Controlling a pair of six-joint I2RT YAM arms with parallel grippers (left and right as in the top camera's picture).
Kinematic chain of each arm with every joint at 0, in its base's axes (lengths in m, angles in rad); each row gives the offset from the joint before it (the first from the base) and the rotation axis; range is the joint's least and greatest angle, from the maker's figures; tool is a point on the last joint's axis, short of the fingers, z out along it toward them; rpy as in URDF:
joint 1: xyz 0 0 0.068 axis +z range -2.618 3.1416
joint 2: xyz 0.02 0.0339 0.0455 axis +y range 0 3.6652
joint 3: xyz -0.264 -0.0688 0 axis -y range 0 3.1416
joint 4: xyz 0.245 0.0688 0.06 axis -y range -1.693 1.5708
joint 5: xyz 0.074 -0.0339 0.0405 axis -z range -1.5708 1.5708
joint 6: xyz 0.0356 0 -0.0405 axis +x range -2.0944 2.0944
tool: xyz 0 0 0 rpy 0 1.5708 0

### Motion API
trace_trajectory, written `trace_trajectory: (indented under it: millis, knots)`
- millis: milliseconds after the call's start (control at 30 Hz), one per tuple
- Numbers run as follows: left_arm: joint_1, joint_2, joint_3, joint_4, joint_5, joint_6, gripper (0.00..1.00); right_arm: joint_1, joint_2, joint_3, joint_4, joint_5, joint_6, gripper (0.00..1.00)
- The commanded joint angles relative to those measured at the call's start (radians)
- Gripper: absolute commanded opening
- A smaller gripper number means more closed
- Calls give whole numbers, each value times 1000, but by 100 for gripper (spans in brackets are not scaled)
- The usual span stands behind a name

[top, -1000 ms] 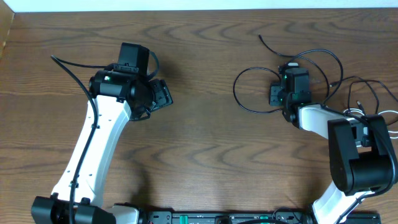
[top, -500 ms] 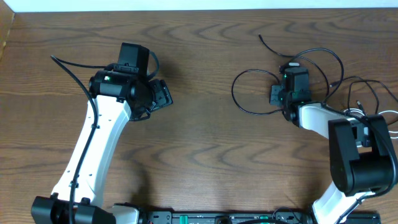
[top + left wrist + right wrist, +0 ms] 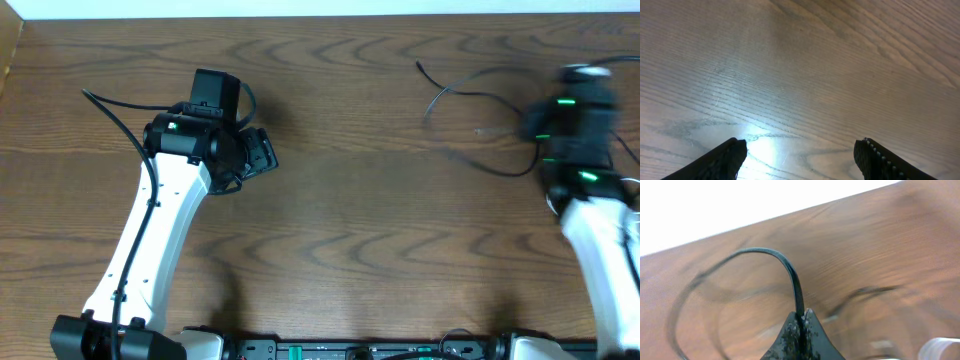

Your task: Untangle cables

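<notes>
Bench (image 3: 360,200): dark brown wood, bold wavy grain running left to right. White band (image 3: 300,8) along the far edge. Paler tan strip (image 3: 8,50) at far-left corner, beside the bench edge. Bright glare patch (image 3: 757,137) on the grain, left wrist view.

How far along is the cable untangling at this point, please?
Done: the right gripper is shut on the black cable, which arches up from its tips. In hand: that arm is blurred, apparently pulling the cable. Left: overhead, the cable lies in loose curves, the white cable cannot be made out, and the left gripper hangs open over the table.
</notes>
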State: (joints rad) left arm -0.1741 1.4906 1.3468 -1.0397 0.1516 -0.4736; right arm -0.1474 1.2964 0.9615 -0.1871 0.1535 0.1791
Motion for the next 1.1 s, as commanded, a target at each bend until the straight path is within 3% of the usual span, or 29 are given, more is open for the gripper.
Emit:
trace_trajectory:
  millis: [0,167,233,600,667,800,900,967,1067]
  knots:
    - [-2,6,-5,-6,-6,10,75,-175,-71,13,-44,117,45,1]
    - [-2,6,-5,-6,-6,10,75,-446,-58,11,-175,97,249,1]
    - [-2,6,-5,-6,-6,10,75,-499,-35,11,-186,43,267,1]
    - [-2,6,-5,-21,-6,10,75,-540,166,11,-171,23,271,1]
    - [-2,6,-5,-21,-6,10,75,-540,212,11,-159,28,269,10]
    - [-2,6,-5,-21,-6,10,75,-540,262,11,-154,19,276,45]
    - [-2,6,-5,-21,-6,10,75,-540,266,11,-148,-19,280,60]
    - [-2,6,-5,-21,-6,10,75,-540,266,11,-132,-105,279,65]
    - [-2,6,-5,-21,-6,10,75,-523,266,11,-120,-352,272,63]
